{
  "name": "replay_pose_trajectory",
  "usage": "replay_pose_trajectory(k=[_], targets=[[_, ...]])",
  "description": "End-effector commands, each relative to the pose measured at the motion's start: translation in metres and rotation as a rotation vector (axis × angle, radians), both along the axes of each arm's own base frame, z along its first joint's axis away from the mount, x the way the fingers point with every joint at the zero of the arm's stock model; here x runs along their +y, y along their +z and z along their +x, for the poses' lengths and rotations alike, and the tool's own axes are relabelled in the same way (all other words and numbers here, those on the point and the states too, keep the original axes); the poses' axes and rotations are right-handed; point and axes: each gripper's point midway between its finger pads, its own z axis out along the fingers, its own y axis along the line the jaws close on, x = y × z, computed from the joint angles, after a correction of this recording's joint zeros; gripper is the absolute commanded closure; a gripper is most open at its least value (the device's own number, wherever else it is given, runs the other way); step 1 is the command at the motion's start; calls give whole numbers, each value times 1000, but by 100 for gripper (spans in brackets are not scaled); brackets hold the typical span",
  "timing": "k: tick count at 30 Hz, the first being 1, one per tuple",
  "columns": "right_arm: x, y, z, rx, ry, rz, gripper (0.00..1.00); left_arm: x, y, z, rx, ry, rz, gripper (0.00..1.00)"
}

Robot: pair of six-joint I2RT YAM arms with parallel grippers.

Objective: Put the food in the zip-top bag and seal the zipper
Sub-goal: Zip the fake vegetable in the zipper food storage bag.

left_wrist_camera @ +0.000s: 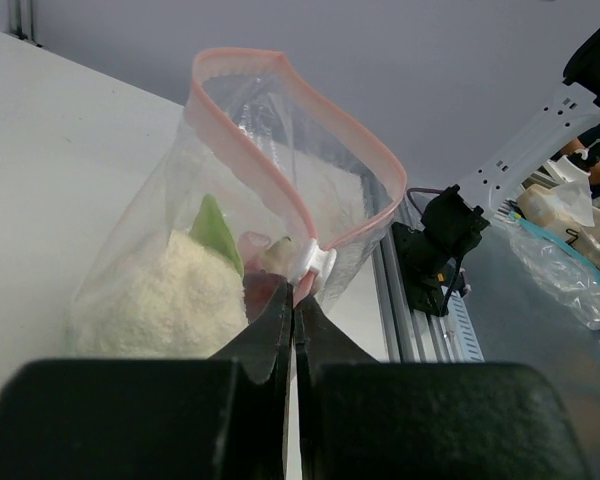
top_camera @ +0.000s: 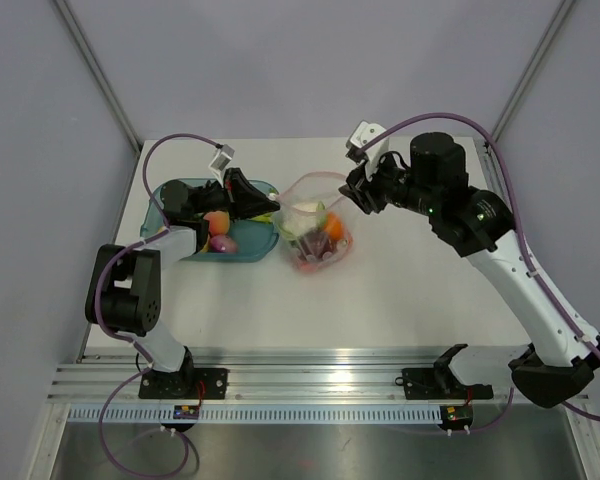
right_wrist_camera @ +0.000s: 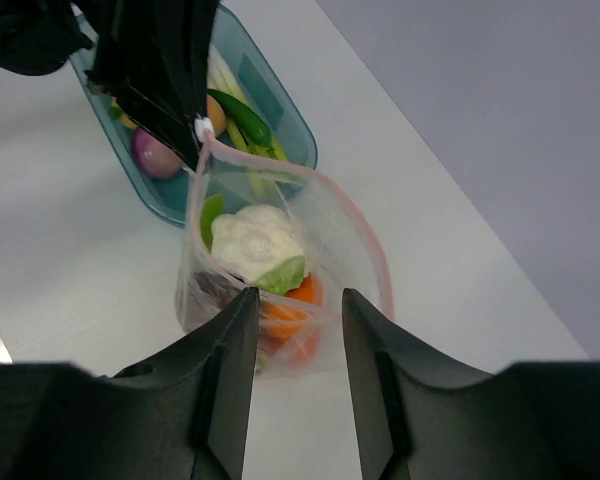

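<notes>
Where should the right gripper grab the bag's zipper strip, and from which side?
I'd pinch the zipper strip at the end opposite the left gripper, which clamps its other end. Come from above on the right: the bag gapes upward, leaving the strip a thin upright edge.

Zip-top bag [left_wrist_camera: 150, 230] clear; zipper [left_wrist_camera: 235, 56] pink; cauliflower [right_wrist_camera: 250, 245] white; ball [right_wrist_camera: 303, 290] orange; onion [right_wrist_camera: 155, 158] purple; tray [right_wrist_camera: 280, 115] teal.

Teal tray [top_camera: 248, 248] on white table [top_camera: 410, 290], left of ctr.
</notes>
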Motion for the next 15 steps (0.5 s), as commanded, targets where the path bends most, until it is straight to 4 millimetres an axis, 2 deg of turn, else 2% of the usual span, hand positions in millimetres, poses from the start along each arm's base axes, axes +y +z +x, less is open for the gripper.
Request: replay_pose_trajectory(k=[1, 2, 3, 4, 5, 7, 8, 10, 11, 15], targets=[[37, 11, -20, -8, 133, -18, 54, 5, 50, -22, -418, 0, -61, 100], [44, 20, -20, -30, 139, -30, 55, 5, 49, -22, -410, 0, -62, 100], [66, 4, -19, -7, 185, -79, 55, 4, 49, -22, -397, -4, -60, 100], [71, -5, -20, 19, 201, -113, 56, 4, 49, -22, -387, -8, -59, 100], [86, -5, -15, 28, 230, -117, 56, 4, 48, -22, -379, -12, -57, 100], [98, -11, -17, 57, 284, -128, 55, 4, 47, -22, -361, -26, -49, 100], [106, -3, -21, 51, 336, -107, 54, 4, 47, -22, -360, -29, -46, 100], [117, -15, -19, 68, 390, -139, 52, 4, 46, -22, -354, -34, -43, 100], [125, -15, -14, 67, 397, -135, 52, 4, 46, -22, -354, -34, -41, 100], [136, -27, -5, 93, 419, -169, 52, 4, 47, -23, -363, -35, -41, 100]])
